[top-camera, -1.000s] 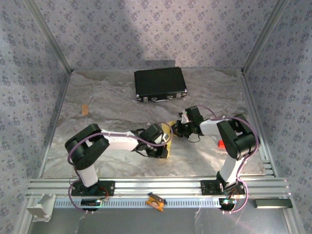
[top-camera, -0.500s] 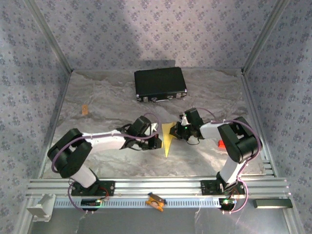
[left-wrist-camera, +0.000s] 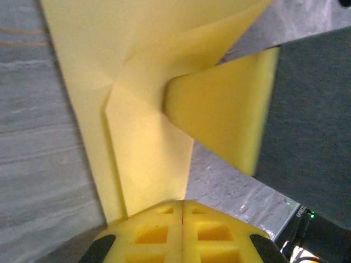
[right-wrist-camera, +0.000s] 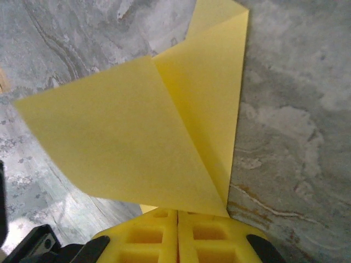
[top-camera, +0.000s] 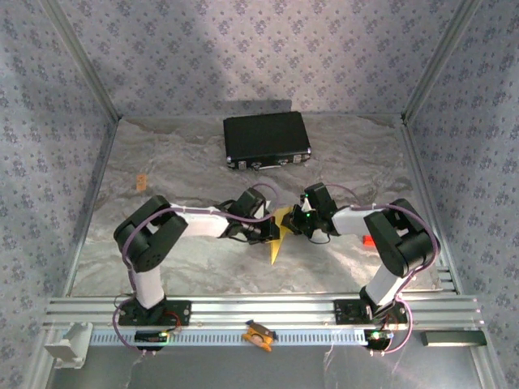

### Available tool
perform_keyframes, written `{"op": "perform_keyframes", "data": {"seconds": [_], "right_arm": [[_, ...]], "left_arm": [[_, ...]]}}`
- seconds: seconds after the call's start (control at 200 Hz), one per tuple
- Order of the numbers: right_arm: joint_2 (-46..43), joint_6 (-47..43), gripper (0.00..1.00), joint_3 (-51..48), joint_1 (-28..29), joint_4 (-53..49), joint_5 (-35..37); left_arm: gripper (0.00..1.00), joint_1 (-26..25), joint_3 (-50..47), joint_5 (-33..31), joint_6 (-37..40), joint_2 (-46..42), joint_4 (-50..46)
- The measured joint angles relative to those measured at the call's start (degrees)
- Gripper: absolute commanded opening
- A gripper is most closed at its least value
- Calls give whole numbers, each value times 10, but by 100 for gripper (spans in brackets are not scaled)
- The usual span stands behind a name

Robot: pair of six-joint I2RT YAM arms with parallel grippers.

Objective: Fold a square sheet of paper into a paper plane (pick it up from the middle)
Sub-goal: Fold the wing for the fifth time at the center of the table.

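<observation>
paper plane (top-camera: 274, 243) pressed down (left fingers (left-wrist-camera: 159, 235), right fingers (right-wrist-camera: 153, 238))

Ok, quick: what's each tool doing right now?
Left tool: closed, pressing on the yellow paper.
Right tool: closed, holding the same paper.

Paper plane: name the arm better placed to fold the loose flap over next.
Right, probably: the right tool is shut on a corner of the wide flap of the paper plane, while the left tool pins its narrow folded strip.
</observation>
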Motion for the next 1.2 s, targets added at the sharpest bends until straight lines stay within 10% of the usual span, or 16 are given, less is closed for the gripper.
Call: {"op": "perform_keyframes", "data": {"seconds": [0.585,1.199], "right_arm": [[-134,-136,10,-1,-66,-66,11],[4,-199,8,29,16,-54,-20]], "left_arm": [[0,17,-24,27,53,5,12],[0,26,-28,56,77,5,10]]}}
